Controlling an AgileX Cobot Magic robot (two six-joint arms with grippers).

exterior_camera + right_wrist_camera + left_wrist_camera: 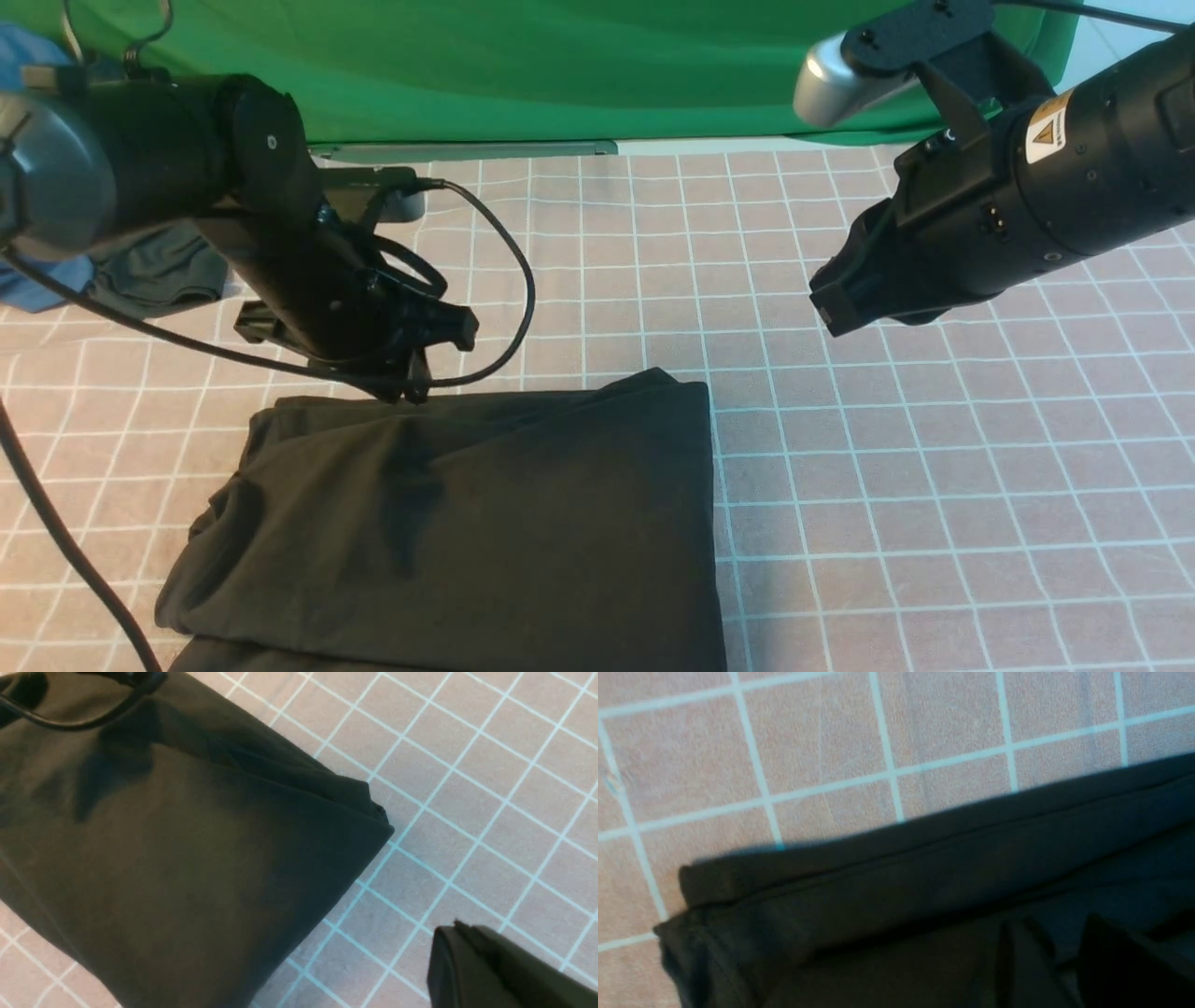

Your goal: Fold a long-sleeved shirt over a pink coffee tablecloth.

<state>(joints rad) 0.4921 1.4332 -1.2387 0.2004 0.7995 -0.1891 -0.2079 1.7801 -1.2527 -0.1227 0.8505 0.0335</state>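
The long-sleeved shirt [467, 523] lies folded into a black rectangle on the pink coffee tablecloth [934, 485], near the front left; its label and print are hidden. My left gripper [415, 390] points down at the shirt's far edge. In the left wrist view its dark fingers [1111, 961] stand slightly apart above the shirt [901, 896], with a ridge of fabric beside them. My right gripper [826, 313] hangs shut and empty above the cloth, to the right of the shirt. In the right wrist view the right gripper [455, 928] is apart from the shirt's corner [373, 816].
A plain green cloth [560, 75] hangs across the back. A dark grey garment [163, 271] and a blue garment [37, 280] lie at the far left behind my left arm. A black cable [523, 280] loops off the left arm above the shirt.
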